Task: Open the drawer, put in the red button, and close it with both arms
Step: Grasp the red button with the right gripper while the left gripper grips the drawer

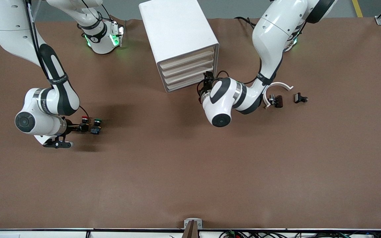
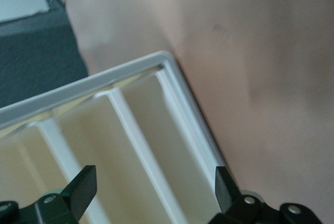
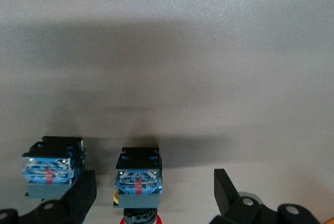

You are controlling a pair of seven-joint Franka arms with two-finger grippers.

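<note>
The right gripper (image 1: 84, 127) sits low at the right arm's end of the table, fingers spread wide around the red button (image 1: 84, 119), gripping nothing. The green button (image 1: 97, 122) stands just beside it. The left gripper (image 1: 207, 80), jaws wide and empty, hovers at the front of the white drawer cabinet (image 1: 180, 39).

High front view faces both arms; wrist views look close at drawer cabinet (image 1: 180, 43) and buttons.

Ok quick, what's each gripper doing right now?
Left gripper: open, empty, at the drawer unit.
Right gripper: open around the red button, not holding it.
</note>
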